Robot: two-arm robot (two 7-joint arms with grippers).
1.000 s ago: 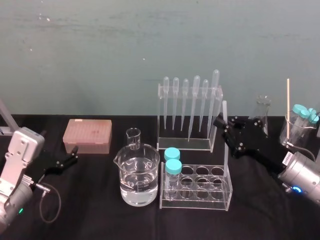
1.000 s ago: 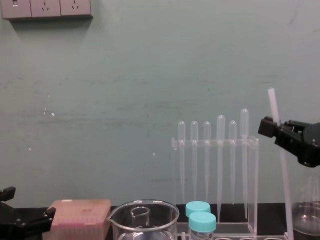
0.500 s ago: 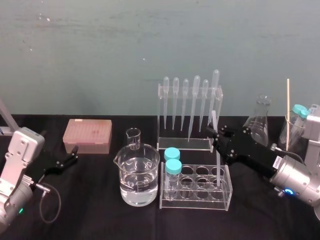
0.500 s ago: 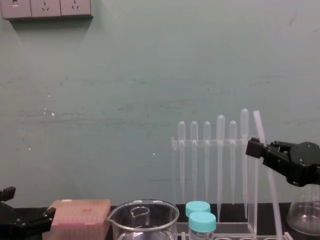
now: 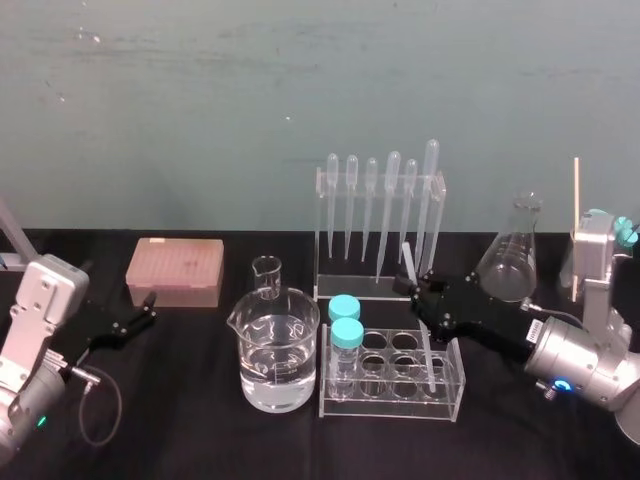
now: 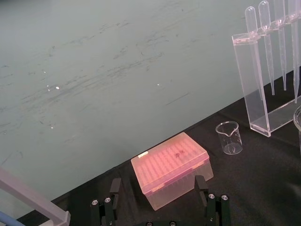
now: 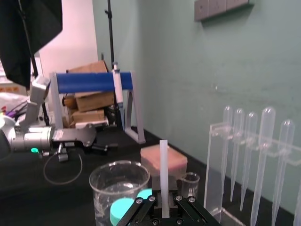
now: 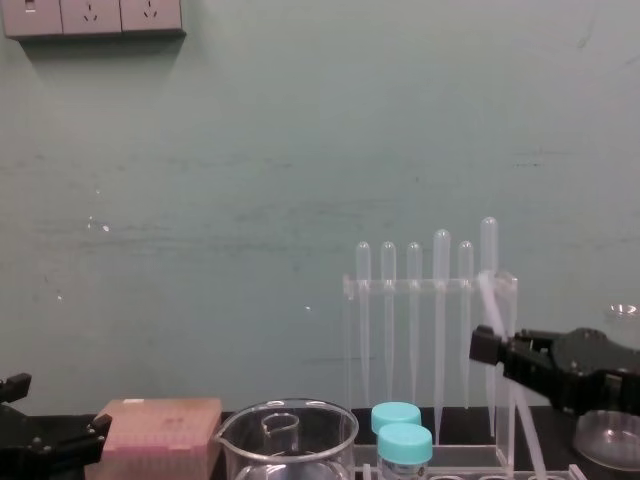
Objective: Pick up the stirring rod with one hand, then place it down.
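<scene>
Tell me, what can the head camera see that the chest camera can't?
Head view: the water inside the beaker, a thin tan stick at far right, and the left arm's silver body. Chest view: wall sockets up high. Both: the right gripper shut on the tilted stirring rod, the pipettes, the pink box, and the open left gripper resting at the left.

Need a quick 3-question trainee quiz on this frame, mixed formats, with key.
1. True or false: the right gripper is shut on the stirring rod.
2. The rod's lower end is at: A) the water beaker B) the tube rack C) the pink box.
3. Fill in: ___ teal-capped tubes stand in the rack.
Key: 1 true; 2 B; 3 two.
</scene>
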